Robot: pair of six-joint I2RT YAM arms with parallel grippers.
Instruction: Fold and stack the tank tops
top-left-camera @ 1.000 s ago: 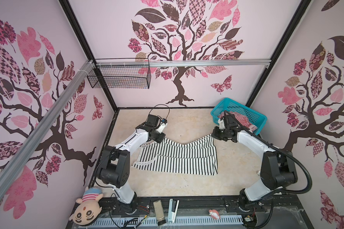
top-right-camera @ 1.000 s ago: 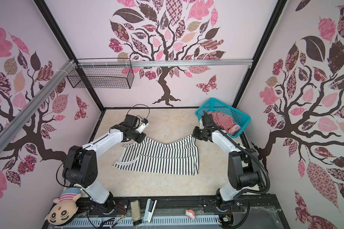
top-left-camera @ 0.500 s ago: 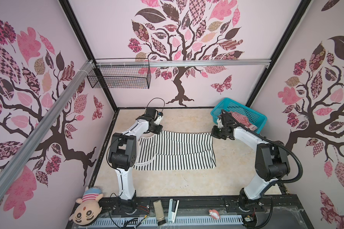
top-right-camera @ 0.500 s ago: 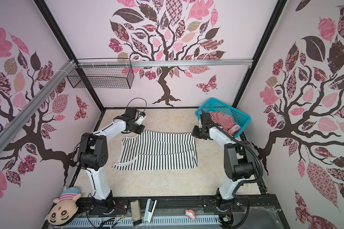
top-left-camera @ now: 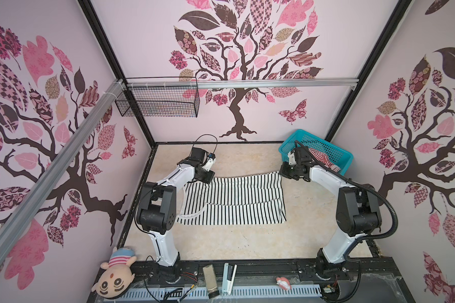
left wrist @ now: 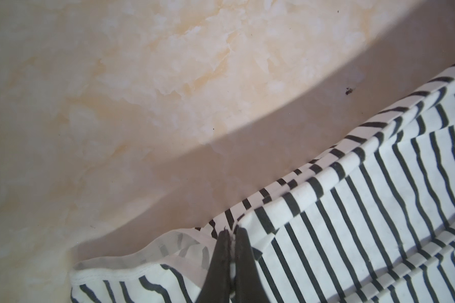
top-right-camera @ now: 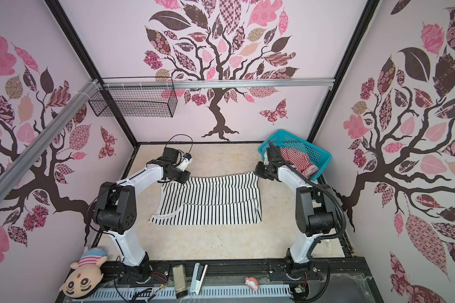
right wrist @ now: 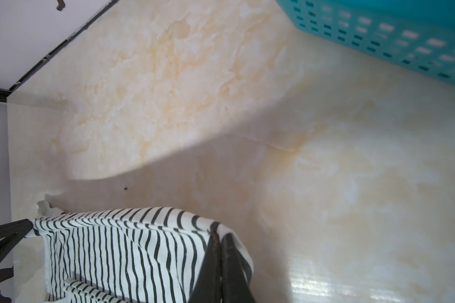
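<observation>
Nearest the camera, beside the front rail, a plush doll (top-left-camera: 114, 275) lies on its back, seen in both top views. Past it, on the marbled table (top-left-camera: 221, 249), the black-and-white top (top-left-camera: 234, 202) lies spread with its stripes running front to back, a fold line crossing it and a pale armhole edge curling at its near left corner.

At the top's far edge, the left gripper (top-left-camera: 206, 179) sits over the left corner and the right gripper (top-left-camera: 283, 173) over the right corner. From above, the wrists hide the fingertips. The wrist views show them: the left gripper (left wrist: 230, 233) has its jaws pressed together on a pinch of striped cloth next to the pale trim, and the right gripper (right wrist: 218, 236) is likewise closed tight on the hem corner. Both wrist views show a shadow on the table beyond that edge.

Farther back on the right, a blue basket (top-left-camera: 344, 157) holds the crumpled red-and-white top (top-left-camera: 322, 157). The right wrist view catches only the basket's wall (right wrist: 378, 34), not what is in it. Farthest off, a wire basket (top-left-camera: 158, 105) hangs on the back wall.
</observation>
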